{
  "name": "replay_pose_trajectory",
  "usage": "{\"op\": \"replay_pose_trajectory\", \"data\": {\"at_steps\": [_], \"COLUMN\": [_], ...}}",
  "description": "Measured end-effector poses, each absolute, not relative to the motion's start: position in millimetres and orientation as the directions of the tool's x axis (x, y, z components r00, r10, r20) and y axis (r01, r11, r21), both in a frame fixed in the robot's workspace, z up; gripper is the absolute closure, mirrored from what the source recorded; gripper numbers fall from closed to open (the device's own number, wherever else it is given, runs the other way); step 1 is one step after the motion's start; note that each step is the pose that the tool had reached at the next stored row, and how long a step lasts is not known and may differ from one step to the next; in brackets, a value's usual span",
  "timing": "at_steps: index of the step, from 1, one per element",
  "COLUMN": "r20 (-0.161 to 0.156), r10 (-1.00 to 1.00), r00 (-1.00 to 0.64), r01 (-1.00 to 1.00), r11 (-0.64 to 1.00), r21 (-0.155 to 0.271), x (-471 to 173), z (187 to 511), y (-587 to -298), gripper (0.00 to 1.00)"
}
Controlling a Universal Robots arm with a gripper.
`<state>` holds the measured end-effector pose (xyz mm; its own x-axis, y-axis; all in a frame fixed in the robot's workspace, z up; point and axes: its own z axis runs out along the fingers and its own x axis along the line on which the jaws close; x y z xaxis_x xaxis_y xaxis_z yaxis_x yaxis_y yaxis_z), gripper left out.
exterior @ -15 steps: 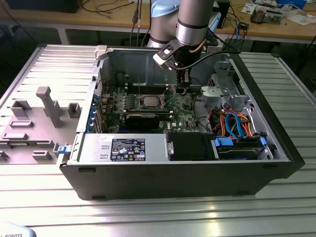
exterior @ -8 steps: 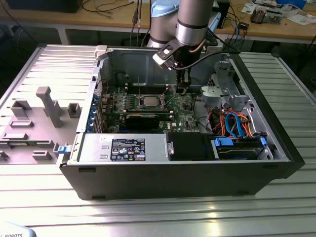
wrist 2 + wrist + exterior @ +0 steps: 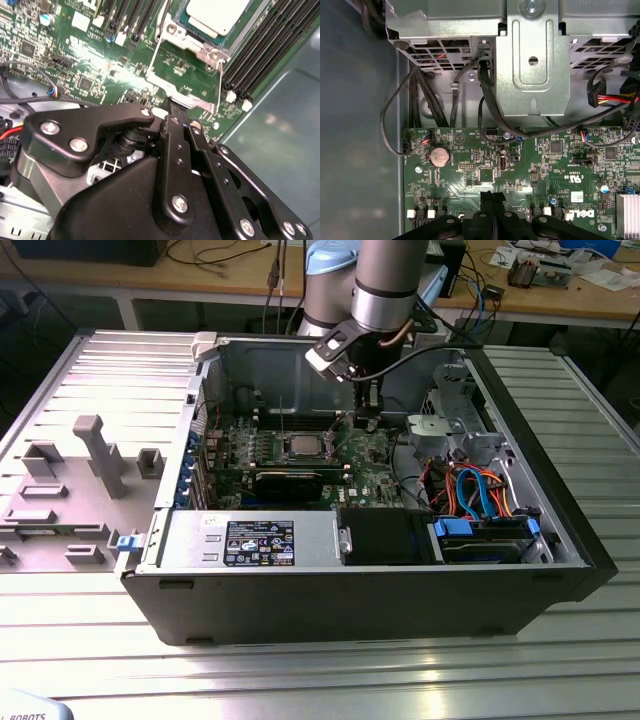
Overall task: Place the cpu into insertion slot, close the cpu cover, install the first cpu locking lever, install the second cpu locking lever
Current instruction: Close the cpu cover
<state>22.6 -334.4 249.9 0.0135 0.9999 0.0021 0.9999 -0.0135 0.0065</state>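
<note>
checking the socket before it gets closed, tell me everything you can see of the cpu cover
The cpu cover is a thin, shiny silver metal frame with a large central window; green board shows through it. In the second wrist view it stands swung open, hinged beside the seated cpu, not lying over the chip. The pincer, tips closed, meets its free edge; whether it pinches the frame is unclear.
</note>
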Motion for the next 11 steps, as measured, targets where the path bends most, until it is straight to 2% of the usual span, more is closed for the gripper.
{"op": "replay_pose_trajectory", "data": {"at_steps": [11], "r20": [0.002], "r10": [1.000], "r00": [0.014], "r01": [1.000], "r11": [-0.014], "r21": [0.007], "x": [18.0], "z": [249.8], "y": [-334.4], "gripper": [0.89]}}
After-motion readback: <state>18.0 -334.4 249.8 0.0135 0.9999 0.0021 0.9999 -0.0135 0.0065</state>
